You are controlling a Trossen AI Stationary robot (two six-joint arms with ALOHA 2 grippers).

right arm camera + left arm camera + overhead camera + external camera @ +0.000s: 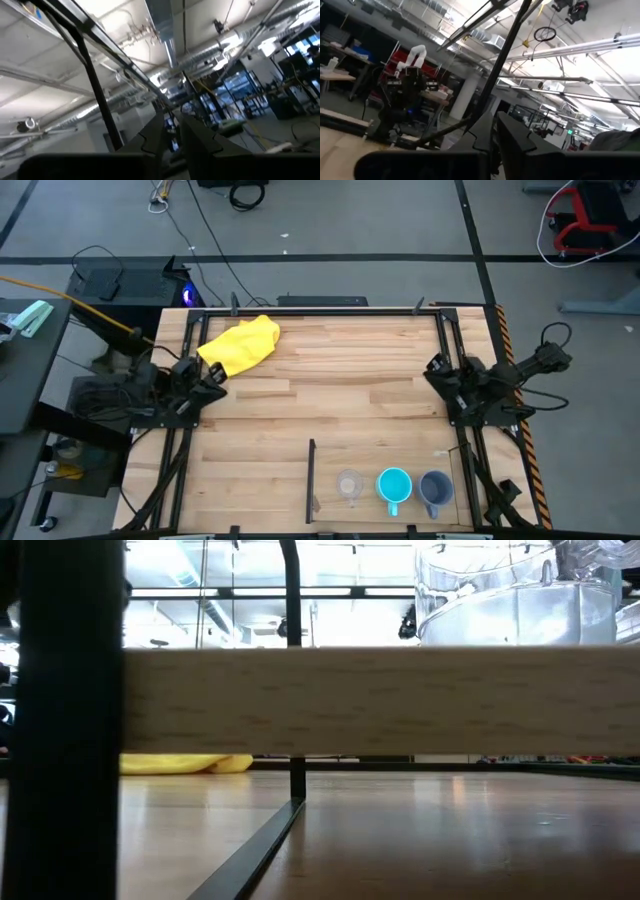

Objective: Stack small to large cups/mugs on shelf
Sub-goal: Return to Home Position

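Cups stand in a row on the shelf [375, 460], the plank section at the table's near edge to the right of the thin dark divider [311, 480]: the clear plastic cup [349, 485] nearest the divider, the cyan mug [394, 486] beside it, and the grey-blue mug [435, 488] last, close to the right frame rail. All three are upright, side by side, none inside another. The right gripper [437, 370] is folded back at the table's right edge, well apart from the row and farther up the table. The left gripper [212, 378] moves high above the left edge, next to the yellow cloth [243, 345] and far from the cups. Each wrist view looks up at the ceiling past fingers drawn almost together, only a thin slit between them and nothing gripped. In the low view a wooden plank edge [380, 700] hides the cups' bases. Only the clear cup shows above it, cut off at the top.
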